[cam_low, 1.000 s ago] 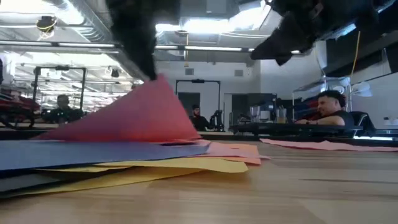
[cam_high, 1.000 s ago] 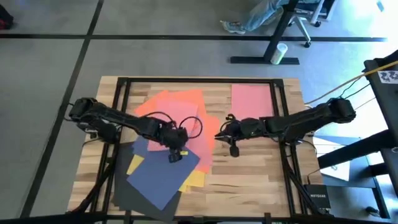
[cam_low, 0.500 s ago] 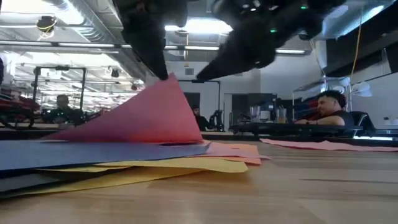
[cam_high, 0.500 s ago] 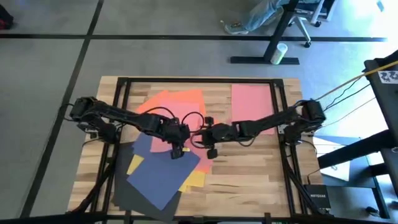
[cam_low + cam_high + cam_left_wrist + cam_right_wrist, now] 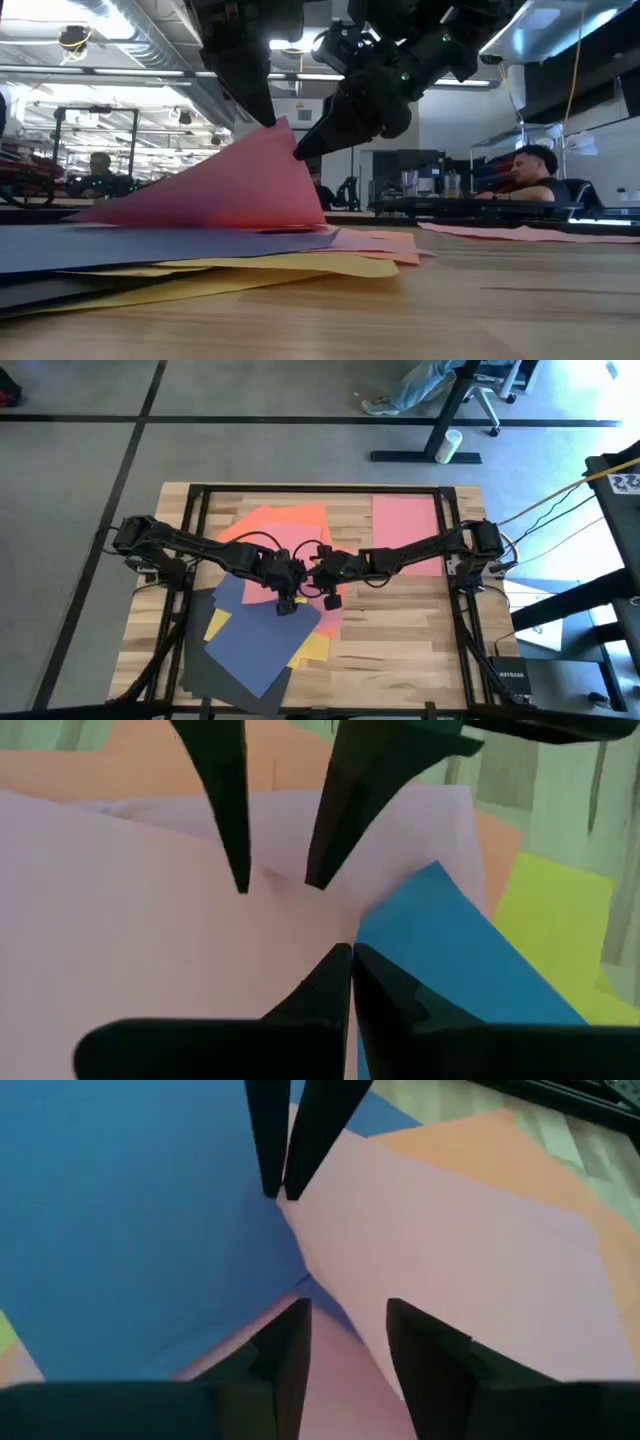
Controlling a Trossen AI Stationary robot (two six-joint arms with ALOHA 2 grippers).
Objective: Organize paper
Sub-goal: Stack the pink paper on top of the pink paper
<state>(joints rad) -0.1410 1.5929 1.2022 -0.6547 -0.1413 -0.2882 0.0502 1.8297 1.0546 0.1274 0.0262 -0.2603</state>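
Paper in pink, orange, yellow, navy and dark grey lies fanned in a loose overlapping pile on the left and middle of the wooden bench [image 5: 400,650]. One pink sheet [image 5: 215,190] is lifted by a corner into a tent shape above the navy sheet [image 5: 262,645]. The left gripper [image 5: 350,952] has its fingers pressed together on that raised corner. The right gripper [image 5: 345,1315] sits just beside it, facing it from the opposite side, fingers parted with the pink edge running between them but not yet pinched. Both grippers meet over the pile's middle, so a handover looks likely. A second pink sheet [image 5: 405,530] lies flat and apart toward the far right of the bench. Beyond the bench is a workshop with desks, monitors and seated people.
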